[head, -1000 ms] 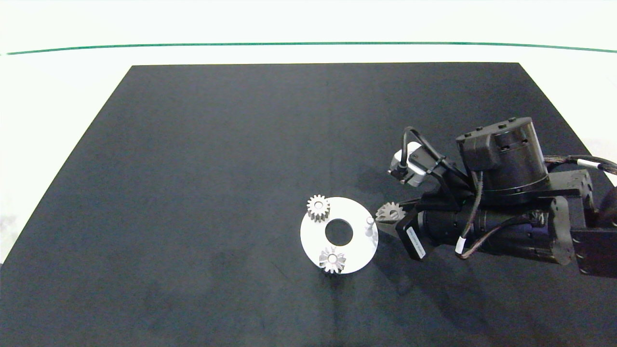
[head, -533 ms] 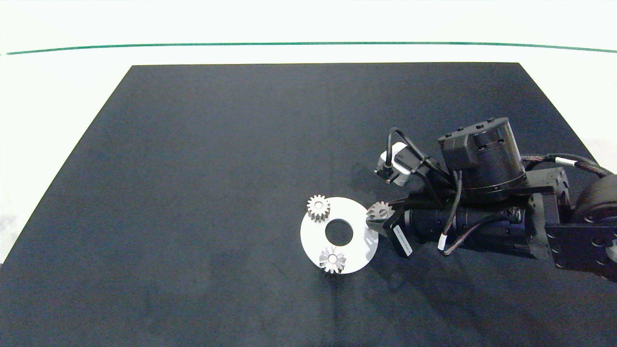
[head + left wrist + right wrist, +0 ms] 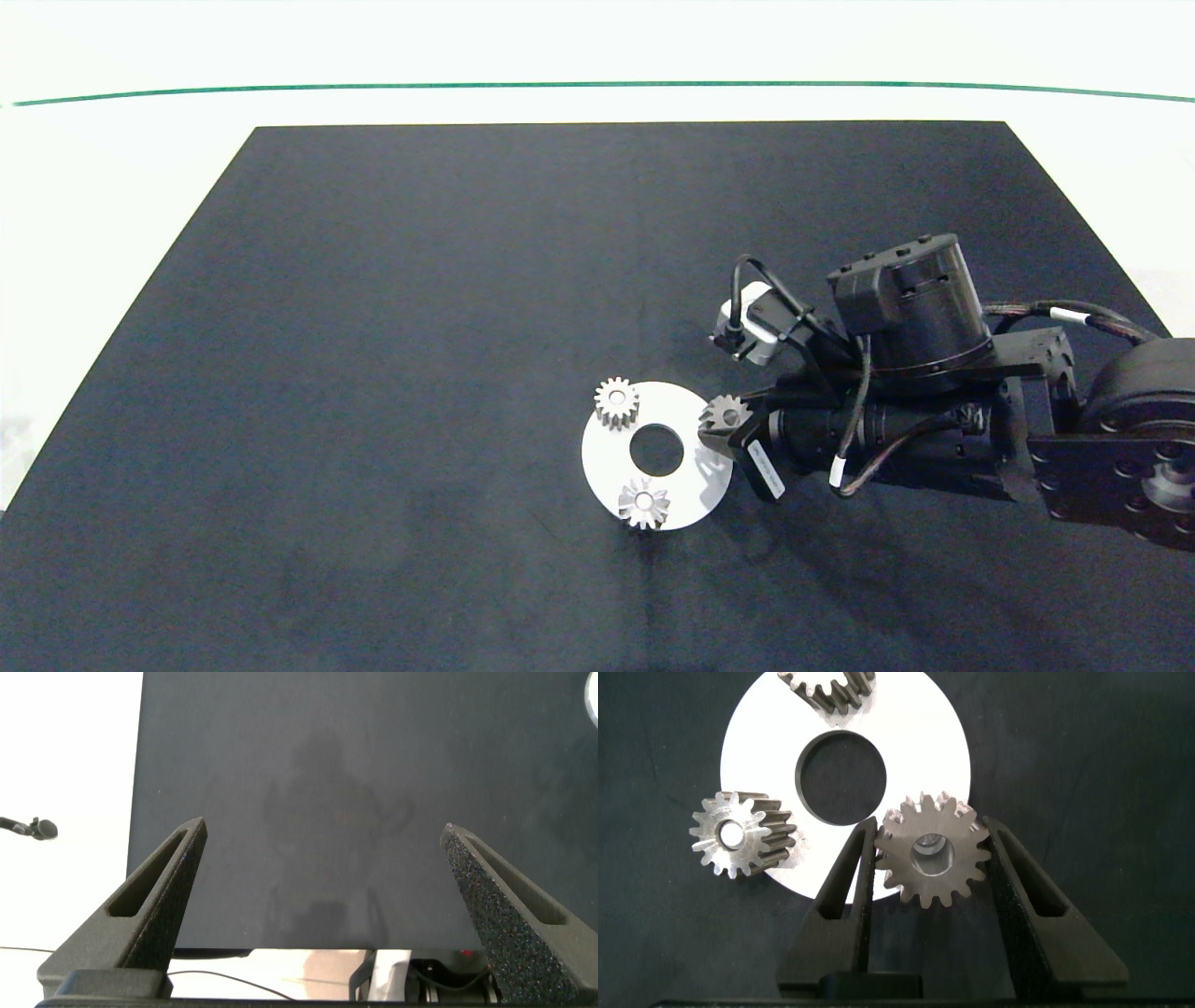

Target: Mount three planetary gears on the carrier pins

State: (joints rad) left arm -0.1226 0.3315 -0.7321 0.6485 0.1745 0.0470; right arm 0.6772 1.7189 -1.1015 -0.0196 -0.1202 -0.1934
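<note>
Left end effector (image 3: 322, 905): fingers spread wide, holding nothing, over bare black tabletop (image 3: 327, 784). White plate (image 3: 607, 457) just left of right end effector (image 3: 721, 422); two gears seated on it (image 3: 616, 403) (image 3: 644, 502). Right end effector clamps third gear (image 3: 934, 849) flat over plate's near edge.

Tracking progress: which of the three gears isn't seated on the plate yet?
The gear clamped in the right gripper, over the plate's right edge; the other two sit on pins.

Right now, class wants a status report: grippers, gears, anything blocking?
Right gripper shut on third gear, over the white plate's right edge. Two gears already on pins. Left gripper open, idle. Nothing blocking.
</note>
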